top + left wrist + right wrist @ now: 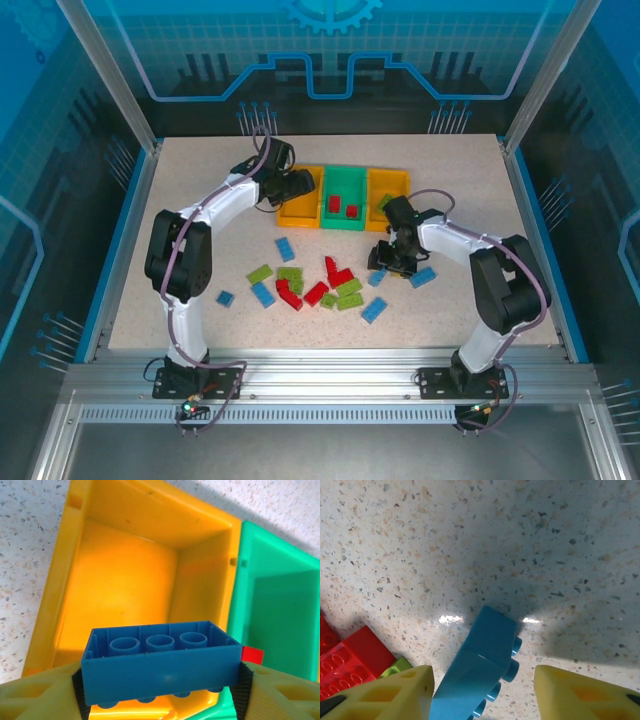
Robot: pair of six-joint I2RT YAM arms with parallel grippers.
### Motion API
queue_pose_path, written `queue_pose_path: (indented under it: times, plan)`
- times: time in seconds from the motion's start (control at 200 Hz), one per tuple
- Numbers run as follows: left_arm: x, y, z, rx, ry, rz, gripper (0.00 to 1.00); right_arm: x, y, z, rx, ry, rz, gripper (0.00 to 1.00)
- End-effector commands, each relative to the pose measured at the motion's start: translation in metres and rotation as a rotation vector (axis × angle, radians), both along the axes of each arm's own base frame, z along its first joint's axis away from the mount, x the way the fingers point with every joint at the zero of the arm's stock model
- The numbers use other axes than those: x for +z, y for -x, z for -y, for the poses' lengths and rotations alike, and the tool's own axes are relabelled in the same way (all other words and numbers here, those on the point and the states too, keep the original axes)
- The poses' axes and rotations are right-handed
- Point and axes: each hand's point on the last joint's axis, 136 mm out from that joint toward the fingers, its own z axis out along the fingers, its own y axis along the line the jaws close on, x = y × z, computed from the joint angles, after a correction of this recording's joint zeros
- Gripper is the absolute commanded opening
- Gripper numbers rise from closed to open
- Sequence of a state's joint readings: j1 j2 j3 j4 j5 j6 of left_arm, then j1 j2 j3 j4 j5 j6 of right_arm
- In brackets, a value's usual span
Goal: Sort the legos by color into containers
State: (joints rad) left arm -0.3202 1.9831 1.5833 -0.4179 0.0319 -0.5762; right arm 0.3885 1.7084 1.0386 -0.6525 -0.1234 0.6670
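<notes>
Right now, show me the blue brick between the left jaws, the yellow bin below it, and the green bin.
blue brick (160, 672), left wrist view, side wall.
yellow bin (120, 585), left wrist view, bare floor.
green bin (245, 600), left wrist view, inner wall.

Top cam: high behind arm bases, looking down on whole table. L wrist cam: v. close over left yellow bin. R wrist cam: close to table. Top covers both.
</notes>
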Motion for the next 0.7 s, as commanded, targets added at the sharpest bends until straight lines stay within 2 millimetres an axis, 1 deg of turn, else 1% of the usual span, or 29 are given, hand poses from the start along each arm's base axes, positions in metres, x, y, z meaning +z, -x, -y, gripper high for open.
queue_pose_path:
  times: [0.0,0.075,0.095,0.12,0.2,0.28,0.33,0.375,0.415,0.495,0.575,0.615,0.695]
  plan:
    - [0.014,-0.003,0.010,-0.021,0.018,0.030,0.82,0.001,-0.003,-0.010,0.012,-0.009,-0.007,0.49]
    - [0.021,-0.001,0.008,-0.013,0.017,0.048,0.91,-0.002,-0.002,-0.009,0.012,-0.004,-0.016,0.44]
    - [0.023,0.000,0.007,-0.011,0.016,0.050,0.96,-0.003,-0.001,-0.009,0.014,-0.003,-0.018,0.42]
    - [0.025,0.001,0.007,-0.009,0.016,0.053,0.98,-0.003,-0.001,-0.009,0.014,-0.003,-0.018,0.39]
    - [0.033,0.005,0.004,-0.002,0.018,0.066,0.99,0.000,-0.002,-0.010,0.015,-0.001,-0.008,0.30]
    - [0.043,0.010,0.000,0.009,0.016,0.088,0.99,0.012,-0.006,-0.012,0.022,0.000,0.027,0.20]
    - [0.049,0.014,-0.004,0.016,0.011,0.106,0.99,0.024,-0.011,-0.017,0.032,-0.012,0.065,0.16]
    - [0.056,0.019,-0.008,0.023,0.006,0.122,0.99,0.039,-0.018,-0.024,0.045,-0.035,0.112,0.15]
    - [0.061,0.023,-0.012,0.035,0.001,0.136,0.99,0.055,-0.026,-0.032,0.060,-0.059,0.163,0.14]
    - [0.065,0.035,-0.025,0.067,-0.015,0.150,0.99,0.087,-0.046,-0.050,0.075,-0.125,0.258,0.13]
    - [0.060,0.050,-0.038,0.094,-0.014,0.141,0.99,0.112,-0.067,-0.072,0.081,-0.221,0.327,0.13]
    - [0.053,0.058,-0.044,0.105,-0.019,0.128,0.99,0.123,-0.078,-0.084,0.085,-0.275,0.351,0.13]
    - [0.041,0.074,-0.058,0.118,-0.032,0.103,0.99,0.136,-0.098,-0.109,0.097,-0.376,0.368,0.13]
